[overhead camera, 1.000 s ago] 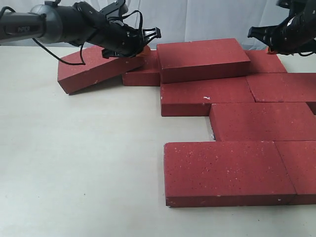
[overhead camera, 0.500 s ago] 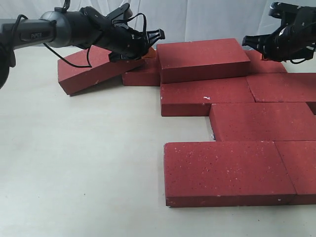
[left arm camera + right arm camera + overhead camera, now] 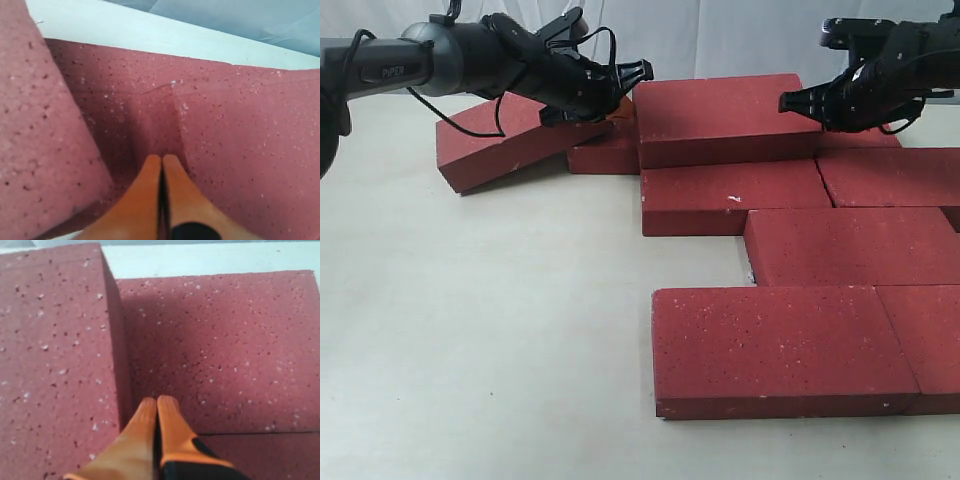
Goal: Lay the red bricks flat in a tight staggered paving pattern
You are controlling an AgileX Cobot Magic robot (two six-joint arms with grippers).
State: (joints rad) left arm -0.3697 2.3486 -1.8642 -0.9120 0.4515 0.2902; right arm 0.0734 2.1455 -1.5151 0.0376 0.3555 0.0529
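Several red bricks lie on the table. One red brick [image 3: 725,115] rests on top of others. A tilted brick [image 3: 505,140] leans at the far left, its raised end on a low brick [image 3: 605,152]. My left gripper [image 3: 618,103] is shut, its tips [image 3: 161,158] down in the gap between the tilted brick [image 3: 35,150] and the raised brick [image 3: 250,140]. My right gripper [image 3: 825,126] is shut and empty. Its tips [image 3: 156,400] touch a flat brick [image 3: 215,340] at the foot of the raised brick's [image 3: 50,340] right end.
Flat bricks form staggered rows on the right: one in the middle row [image 3: 730,195], one beside it [image 3: 890,175], one lower [image 3: 850,245] and two in front [image 3: 780,345] [image 3: 930,340]. Bare pale tabletop [image 3: 480,330] fills the left and front. A white backdrop hangs behind.
My right gripper has swung left and down to the raised brick's right end. The raised brick and the one below it have shifted slightly left. The left gripper has barely moved.
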